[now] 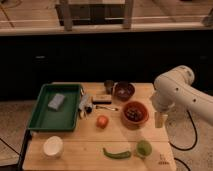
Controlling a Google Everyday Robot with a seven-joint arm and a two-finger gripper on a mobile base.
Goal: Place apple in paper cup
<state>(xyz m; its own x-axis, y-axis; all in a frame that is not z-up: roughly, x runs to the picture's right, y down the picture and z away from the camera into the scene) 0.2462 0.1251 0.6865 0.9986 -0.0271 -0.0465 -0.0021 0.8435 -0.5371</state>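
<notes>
In the camera view a wooden table (80,150) fills the lower middle of the frame. The apple (102,121) sits on the bare wood near the table's centre, free of any grasp, just to the right of a green tray (50,128) that holds a blue-grey sponge (56,101). The paper cup (53,146) stands upright at the lower left of the table, below the tray and well apart from the apple.

A reddish-brown bowl (145,119) of dark fruits stands to the right of the apple, with a darker bowl (124,91) behind it. A long green chilli pepper (117,154) lies along the front edge, and a pale green cup (144,148) stands just beside its right end.

The white arm (175,87) enters from the right. Its gripper (161,120) hangs pointing down at the table's right edge, just right of the reddish-brown bowl and well apart from the apple; whether it is open or closed cannot be told.
</notes>
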